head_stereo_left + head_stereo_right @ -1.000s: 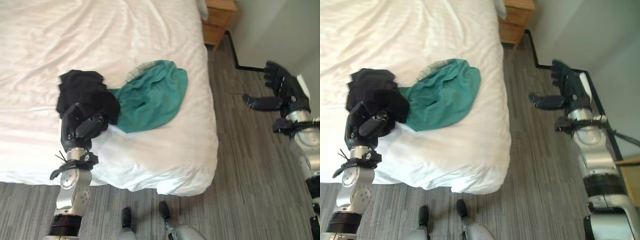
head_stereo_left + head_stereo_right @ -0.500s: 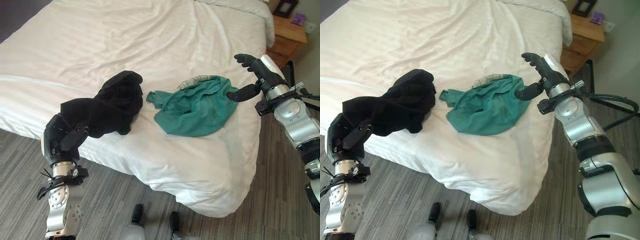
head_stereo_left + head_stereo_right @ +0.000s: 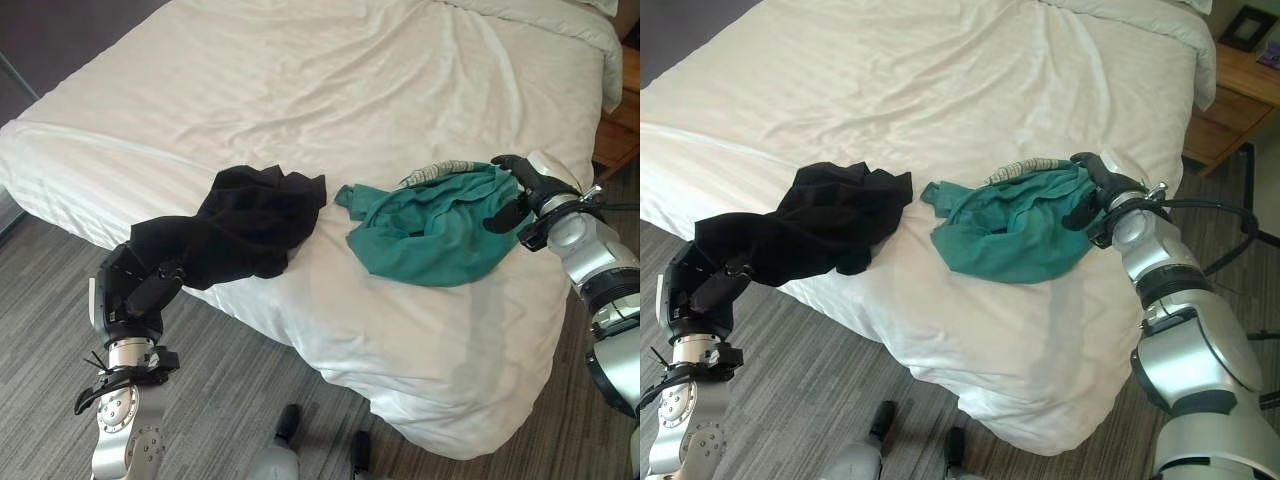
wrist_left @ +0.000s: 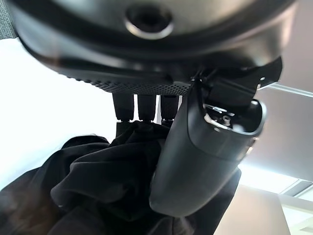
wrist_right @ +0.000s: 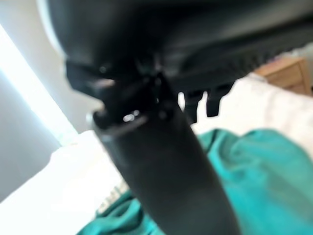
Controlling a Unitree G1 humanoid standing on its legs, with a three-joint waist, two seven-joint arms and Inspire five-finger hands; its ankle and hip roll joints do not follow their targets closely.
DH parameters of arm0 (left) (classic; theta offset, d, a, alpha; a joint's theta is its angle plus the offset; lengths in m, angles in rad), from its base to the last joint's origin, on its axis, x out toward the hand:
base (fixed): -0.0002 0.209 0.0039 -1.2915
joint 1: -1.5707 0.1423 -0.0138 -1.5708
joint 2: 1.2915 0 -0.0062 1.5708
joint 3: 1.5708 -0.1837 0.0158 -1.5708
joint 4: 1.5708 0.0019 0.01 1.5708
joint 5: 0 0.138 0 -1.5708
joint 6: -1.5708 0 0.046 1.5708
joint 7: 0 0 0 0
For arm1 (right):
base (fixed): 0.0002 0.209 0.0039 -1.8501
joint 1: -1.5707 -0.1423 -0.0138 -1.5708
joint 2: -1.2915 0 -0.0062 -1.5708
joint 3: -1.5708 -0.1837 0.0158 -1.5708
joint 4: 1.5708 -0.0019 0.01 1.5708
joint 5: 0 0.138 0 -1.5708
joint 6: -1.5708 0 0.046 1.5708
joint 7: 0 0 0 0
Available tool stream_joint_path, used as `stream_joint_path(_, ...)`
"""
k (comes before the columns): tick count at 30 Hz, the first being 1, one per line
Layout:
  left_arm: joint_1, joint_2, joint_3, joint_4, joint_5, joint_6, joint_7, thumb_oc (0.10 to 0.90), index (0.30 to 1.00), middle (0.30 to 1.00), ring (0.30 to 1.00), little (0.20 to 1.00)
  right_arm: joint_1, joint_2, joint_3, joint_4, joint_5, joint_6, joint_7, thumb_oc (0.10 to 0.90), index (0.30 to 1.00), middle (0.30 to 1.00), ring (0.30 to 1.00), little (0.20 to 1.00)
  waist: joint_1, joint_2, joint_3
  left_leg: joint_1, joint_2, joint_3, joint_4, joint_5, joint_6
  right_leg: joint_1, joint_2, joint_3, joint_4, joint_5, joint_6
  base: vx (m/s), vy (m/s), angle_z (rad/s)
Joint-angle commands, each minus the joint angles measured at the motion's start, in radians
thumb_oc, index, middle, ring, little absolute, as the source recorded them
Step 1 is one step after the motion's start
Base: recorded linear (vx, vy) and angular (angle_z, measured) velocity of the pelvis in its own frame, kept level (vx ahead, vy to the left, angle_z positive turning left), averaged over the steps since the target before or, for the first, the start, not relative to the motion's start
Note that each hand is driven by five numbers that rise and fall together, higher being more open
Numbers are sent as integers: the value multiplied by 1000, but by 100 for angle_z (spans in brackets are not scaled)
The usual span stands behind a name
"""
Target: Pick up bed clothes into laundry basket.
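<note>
A black garment lies on the white bed, with one end trailing over the near edge. My left hand is shut on that end beside the mattress; in the left wrist view the thumb and fingers clamp the black cloth. To the right lies a crumpled green garment. My right hand rests at its far right edge, with fingers over the cloth and thumb spread apart, open. The right wrist view shows the green garment just past the thumb.
A wooden nightstand stands at the bed's far right corner, with a pillow beside it. Grey plank floor runs along the near side of the bed.
The camera has swung left. My right hand came from beside the bed onto the green garment's edge. My left hand has drawn the black garment out toward the bed's near edge.
</note>
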Motion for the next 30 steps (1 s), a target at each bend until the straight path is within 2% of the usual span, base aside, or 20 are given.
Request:
stream_joint_path(1,-57,42,-2,-186,12,-120,-24,400,300,300,300,300,-10,49,16,0,-24,-22,-47,800,900,900,900,900,9,-14,-76,-27,-35,-45,2,-8,-3,34,-25,28,10,-133,36,-43,-2,5)
stream_joint_path(4,-60,41,-11,-189,16,-117,-13,400,300,300,300,300,44,111,0,10,-39,-13,-47,800,900,900,900,900,12,7,-63,-43,-39,-52,2,1,-4,16,-29,19,13,-129,34,-17,-8,4)
stream_joint_path(5,-59,42,-11,-189,16,-117,-13,400,300,300,300,300,45,112,-1,10,-40,-13,-48,800,900,900,900,900,12,6,-65,-44,-40,-53,2,2,-4,15,-29,18,13,-129,34,0,0,0)
stream_joint_path(7,-56,33,-17,-192,18,-116,5,400,300,300,300,300,88,180,-21,27,-47,-3,-53,800,900,900,900,900,16,27,-58,-55,-44,-59,1,13,-6,1,-30,15,14,-127,34,0,0,0)
stream_joint_path(12,-56,33,-17,-192,18,-116,5,400,300,300,300,300,88,180,-21,27,-47,-2,-53,800,900,900,900,900,16,27,-58,-56,-44,-59,1,13,-6,1,-30,14,14,-127,34,5,4,2)
stream_joint_path(13,-66,18,-44,-180,30,-116,27,400,300,300,300,300,78,271,-9,-10,-40,-2,-49,400,300,300,300,300,11,43,-55,-56,-48,-56,0,7,-6,9,-29,21,14,-133,32,27,20,7)
stream_joint_path(16,-65,16,-43,-181,34,-117,29,400,300,300,300,300,65,270,0,-38,-42,-5,-49,400,300,300,300,300,9,41,-59,-48,-48,-55,1,1,-5,21,-29,23,12,-136,31,28,15,0)
stream_joint_path(20,-62,13,-18,-178,38,-120,37,400,300,300,300,300,44,180,-11,-209,-31,-17,-47,400,300,300,300,300,-6,23,-71,-32,-45,-47,2,-15,-4,37,-31,28,9,-141,32,8,5,0)
stream_joint_path(24,-77,22,6,-162,51,-121,40,400,300,300,300,300,91,52,-88,-441,26,-31,-41,400,300,300,300,300,-31,4,-83,-9,-36,-29,6,-34,-1,50,-38,41,11,-142,35,8,18,-5)
stream_joint_path(26,-77,22,6,-162,51,-121,40,400,300,300,300,300,92,51,-89,-442,26,-30,-41,400,300,300,300,300,-30,4,-82,-8,-36,-28,6,-34,-1,50,-38,41,11,-142,35,9,13,-4)
stream_joint_path(28,-82,15,24,-138,54,-118,39,400,300,300,300,300,149,-58,-173,-618,111,-56,-16,400,300,300,300,300,-58,-13,-96,10,-29,-12,9,-49,2,63,-41,48,10,-143,37,7,25,1)
stream_joint_path(29,-89,22,40,-133,56,-119,37,400,300,300,300,300,209,-153,-252,-760,185,-77,10,400,300,300,300,300,-82,-20,-105,21,-25,2,12,-60,4,66,-44,57,10,-143,41,6,40,4)
stream_joint_path(30,-91,24,36,-132,56,-119,36,400,300,300,300,300,219,-157,-262,-769,187,-74,13,400,300,300,300,300,-78,-21,-105,23,-25,3,12,-61,4,67,-44,57,11,-143,41,6,52,-2)
